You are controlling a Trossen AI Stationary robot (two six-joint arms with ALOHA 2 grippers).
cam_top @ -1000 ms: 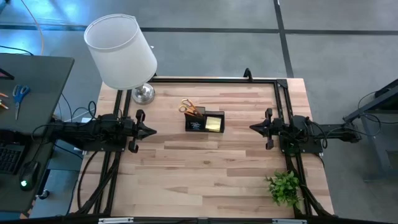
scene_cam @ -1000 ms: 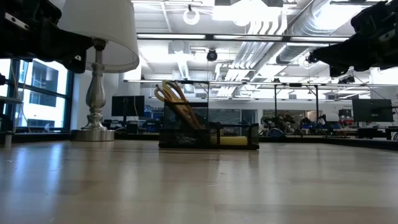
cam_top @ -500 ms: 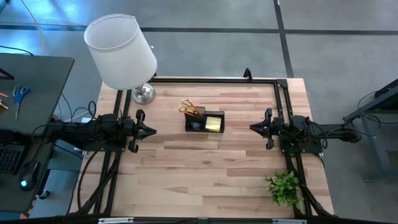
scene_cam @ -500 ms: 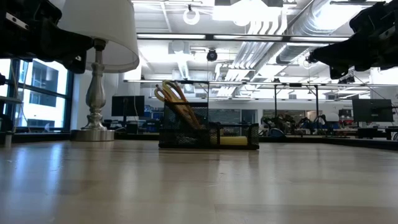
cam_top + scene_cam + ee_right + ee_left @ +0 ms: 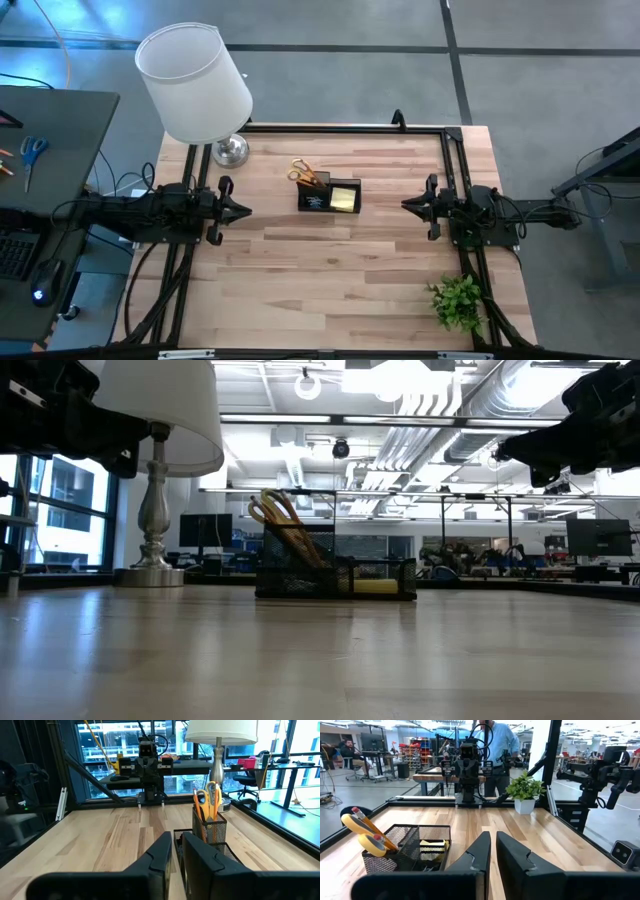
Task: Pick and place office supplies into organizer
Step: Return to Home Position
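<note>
The black mesh organizer (image 5: 329, 196) stands on the wooden table, a little far of its middle. Yellow-handled scissors (image 5: 299, 170) and pencils stand upright in its taller compartment (image 5: 210, 827). A yellow sticky-note pad (image 5: 344, 200) lies in the lower compartment. My left gripper (image 5: 247, 210) hovers level at the table's left side and points at the organizer. My right gripper (image 5: 404, 205) does the same from the right side. In each wrist view the fingers (image 5: 493, 837) (image 5: 177, 837) stand almost together, with only a thin slit and nothing between them.
A white-shaded lamp (image 5: 195, 85) stands at the far left corner. A small green plant (image 5: 458, 300) sits near the front right corner. A dark side table (image 5: 40, 150) with blue scissors is left of the table. A person (image 5: 495, 740) stands beyond the right arm.
</note>
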